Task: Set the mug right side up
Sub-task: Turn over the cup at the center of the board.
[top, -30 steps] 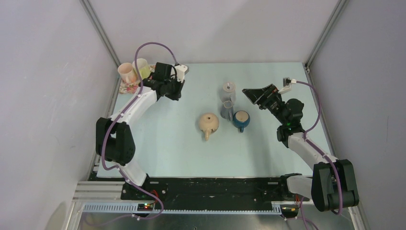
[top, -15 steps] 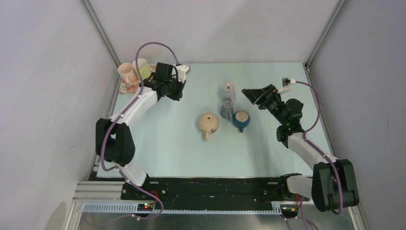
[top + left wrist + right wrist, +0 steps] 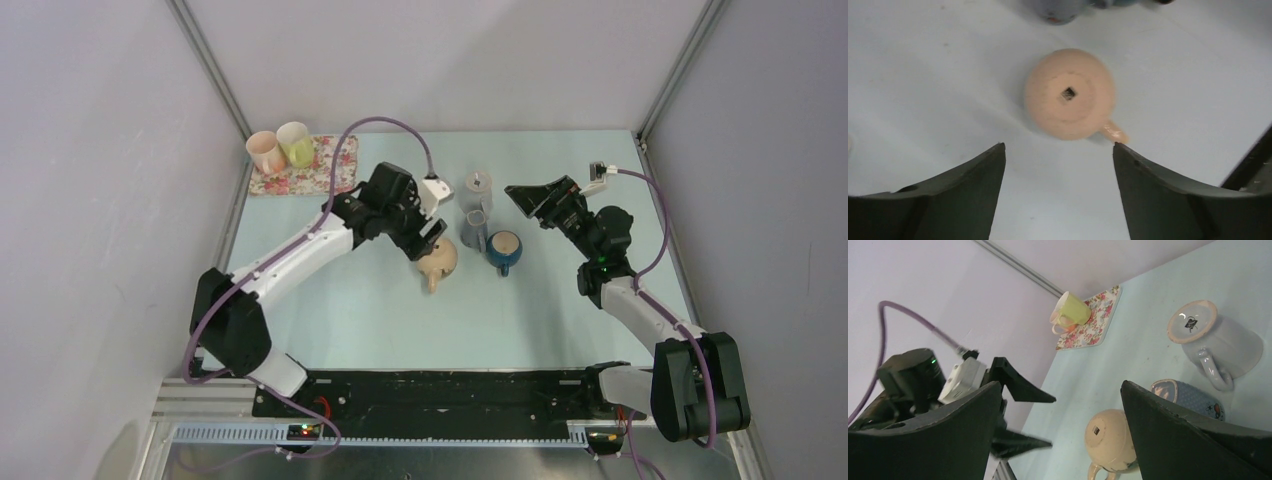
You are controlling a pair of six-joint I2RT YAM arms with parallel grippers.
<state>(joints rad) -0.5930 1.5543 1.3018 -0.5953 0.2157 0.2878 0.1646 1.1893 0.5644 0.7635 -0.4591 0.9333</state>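
Left end effector (image 3: pixel 1058 146) released over the upside-down mug (image 3: pixel 1069 93) — bare table (image 3: pixel 923 75) flanking it — right end effector (image 3: pixel 1060 383) released too

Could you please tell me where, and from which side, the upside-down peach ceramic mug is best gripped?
Probably across its rounded body, from straight above. The peach ceramic mug stands base-up, rim on the pale table, so only the outer wall is free. The open left gripper hangs above it; its jaws should straddle the sides clear of the small handle.
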